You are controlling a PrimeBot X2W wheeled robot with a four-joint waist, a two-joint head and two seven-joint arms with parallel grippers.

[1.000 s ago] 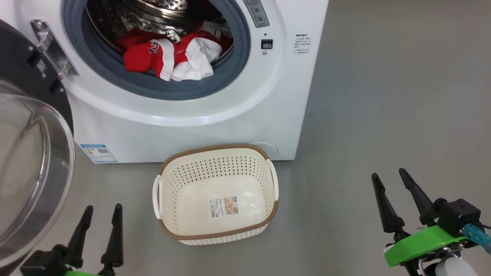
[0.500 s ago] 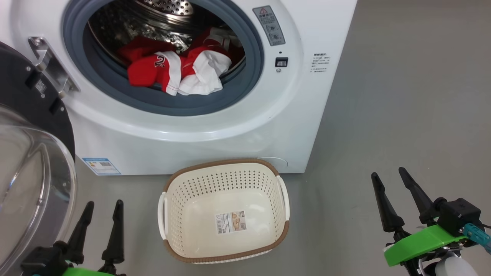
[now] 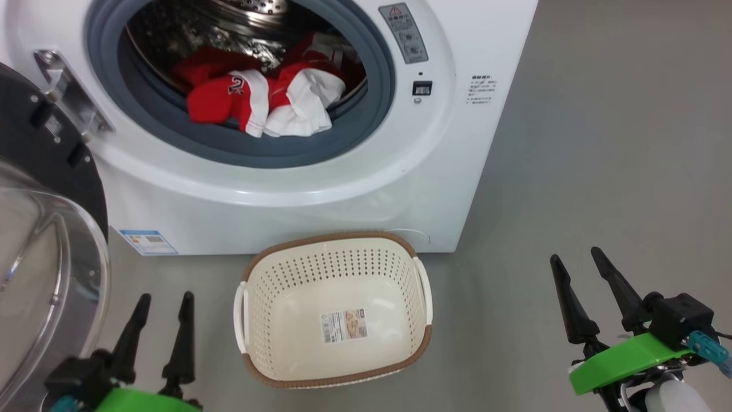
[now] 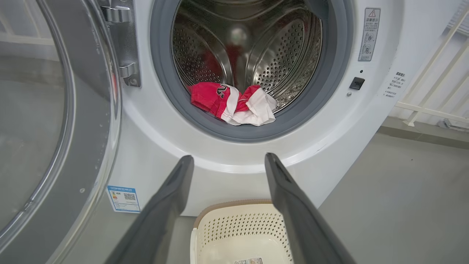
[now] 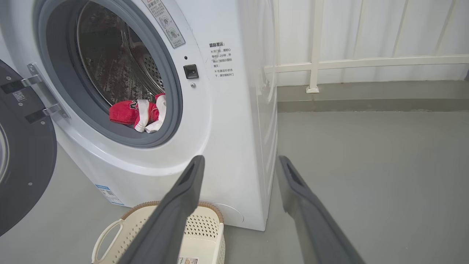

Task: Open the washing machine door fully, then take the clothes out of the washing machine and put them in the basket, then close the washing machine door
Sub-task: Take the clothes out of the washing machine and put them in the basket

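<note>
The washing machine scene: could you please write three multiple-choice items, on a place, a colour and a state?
1. Where is the basket? A on the floor, before the washing machine B inside the drum C on a shelf
2. The clothes are: A blue B red and white C black
3. The washing machine door is: A shut B open C removed
1 A, it stands at the machine's foot; 2 B, red fabric, white sleeves; 3 B, it is swung aside.

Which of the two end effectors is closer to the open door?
The left end effector, right beside the door; the right end effector hangs over the floor beyond the basket.
</note>
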